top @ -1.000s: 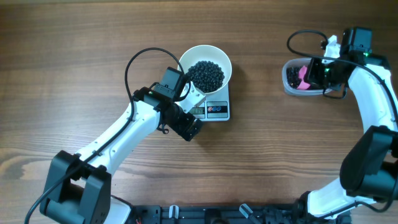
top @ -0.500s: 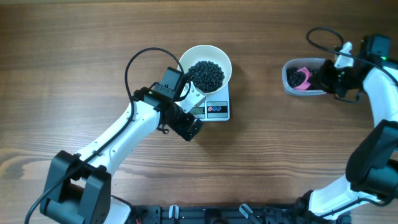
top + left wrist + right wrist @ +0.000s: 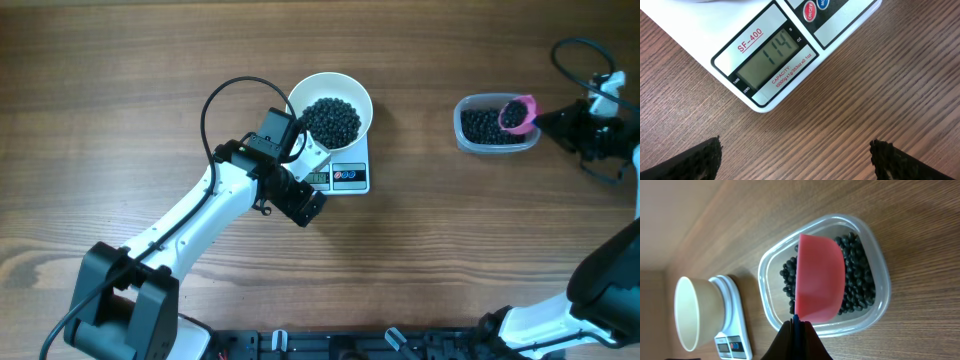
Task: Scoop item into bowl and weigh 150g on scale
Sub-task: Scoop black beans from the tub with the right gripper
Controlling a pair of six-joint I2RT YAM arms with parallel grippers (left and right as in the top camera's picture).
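The white bowl (image 3: 331,112) with a heap of black beans (image 3: 331,121) stands on the white scale (image 3: 348,178), whose display (image 3: 770,55) reads 114. My left gripper (image 3: 312,165) hangs open over the table just before the scale's front left corner, fingertips (image 3: 700,160) wide apart with nothing between them. My right gripper (image 3: 562,120) is shut on the handle of the pink scoop (image 3: 518,112), which carries beans above the right end of the clear tub (image 3: 465,128). In the right wrist view the scoop's pink underside (image 3: 817,280) covers part of the beans (image 3: 860,280) in the tub.
The tub (image 3: 879,265) sits at the table's far right, well apart from the scale (image 3: 735,330) and bowl (image 3: 692,312). Bare wooden table lies between them. A black cable (image 3: 215,105) loops left of the bowl, by the left arm.
My right gripper has drawn back to the right and raised the pink scoop out of the tub's beans, now filled. The left arm, bowl and scale have not moved.
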